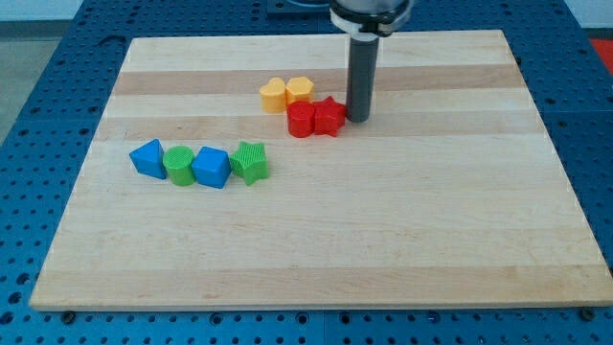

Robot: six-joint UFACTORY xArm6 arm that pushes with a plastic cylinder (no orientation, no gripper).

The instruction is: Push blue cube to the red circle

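My tip [358,118] rests on the pale wooden worktop [383,240], in the upper middle part of the view, at the lower end of the straight dark rod [361,77] that comes down from the arm at the view's top. The arm carries no pincer, so there is nothing to be released, clenched or grasping. Just to the view's left of my tip, touching or nearly touching it, sits the red star [329,116], and the red circle [301,120] lies against the star's far side. A little up and to the left of my tip, the yellow block with flat sides [300,90] and the yellow heart [274,94] stand side by side, just above the red pair. The blue cube [211,167] is well apart from my tip, down and to the view's left, in a row of four blocks. In that row the green star-like block [250,161] is the nearest to my tip, then the blue cube, then the green cylinder [178,164], and farthest away the blue triangular block [147,158]. Around the worktop lies a blue perforated base [57,57].
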